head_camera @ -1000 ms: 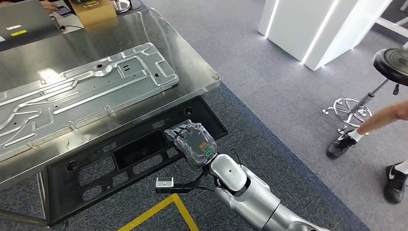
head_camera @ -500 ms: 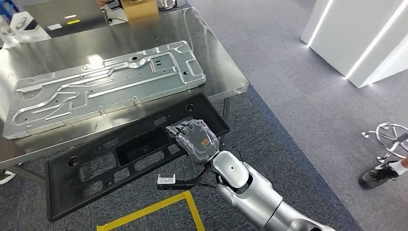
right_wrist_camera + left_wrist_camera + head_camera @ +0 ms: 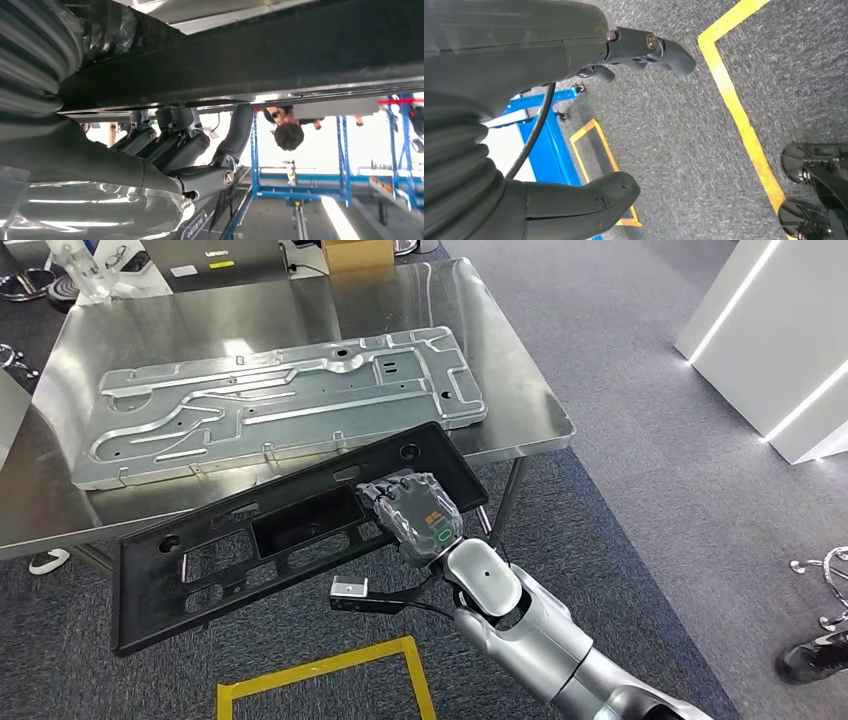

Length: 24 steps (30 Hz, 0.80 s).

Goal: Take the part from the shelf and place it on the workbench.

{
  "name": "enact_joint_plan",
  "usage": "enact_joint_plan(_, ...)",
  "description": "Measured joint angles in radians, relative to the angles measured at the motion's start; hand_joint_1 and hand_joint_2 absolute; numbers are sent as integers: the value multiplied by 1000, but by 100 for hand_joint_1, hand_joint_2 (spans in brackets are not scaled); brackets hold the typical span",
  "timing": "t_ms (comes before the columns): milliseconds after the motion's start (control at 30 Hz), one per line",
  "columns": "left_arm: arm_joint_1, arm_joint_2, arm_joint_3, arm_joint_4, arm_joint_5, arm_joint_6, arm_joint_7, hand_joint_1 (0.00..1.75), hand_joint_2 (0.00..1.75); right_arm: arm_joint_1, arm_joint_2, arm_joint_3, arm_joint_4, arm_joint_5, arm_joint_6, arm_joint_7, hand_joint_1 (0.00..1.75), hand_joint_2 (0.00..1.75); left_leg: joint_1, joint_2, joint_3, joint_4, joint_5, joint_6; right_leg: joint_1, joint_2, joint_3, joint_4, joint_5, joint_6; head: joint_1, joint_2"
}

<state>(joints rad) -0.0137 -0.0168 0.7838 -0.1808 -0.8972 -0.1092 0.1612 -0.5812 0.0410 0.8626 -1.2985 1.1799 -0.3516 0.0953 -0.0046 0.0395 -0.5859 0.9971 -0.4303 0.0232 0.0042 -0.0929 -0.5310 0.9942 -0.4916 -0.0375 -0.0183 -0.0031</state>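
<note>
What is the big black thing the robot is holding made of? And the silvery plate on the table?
The black panel looks like matte moulded plastic: dull, with cut-out windows. The silvery plate looks like pressed sheet metal, perhaps aluminium, with raised ribs and a soft shine. The right hand holds the panel.

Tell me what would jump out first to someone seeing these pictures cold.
The long black part stands out first, gripped near its far end by the right hand and held just off the near edge of the steel workbench. Next comes the big silver stamped panel lying flat across the bench top. The left hand hangs over grey carpet marked with yellow tape, holding nothing.
</note>
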Motion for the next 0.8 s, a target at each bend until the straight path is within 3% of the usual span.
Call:
enact_joint_plan(133, 0, 0, 1, 0, -2, 0, 3, 0, 175, -17, -11, 0, -27, 6, 39, 20, 175, 175, -2, 2, -2, 1, -1, 3, -2, 4, -1, -2, 3, 7, 0, 0)
enact_joint_plan(300, -1, 0, 2, 0, -4, 0, 4, 0, 175, -36, -22, 0, -54, 13, 56, 26, 175, 175, -3, 2, -4, 3, -2, 5, -5, 5, -1, -5, 5, 36, 0, 0)
enact_joint_plan(800, -1, -1, 21, 0, -15, -6, -2, 0, 175, -99, -75, -1, -155, 31, 118, 37, 175, 175, -1, 3, -4, 4, -1, 6, -5, 5, -3, -2, 4, 40, 0, 0)
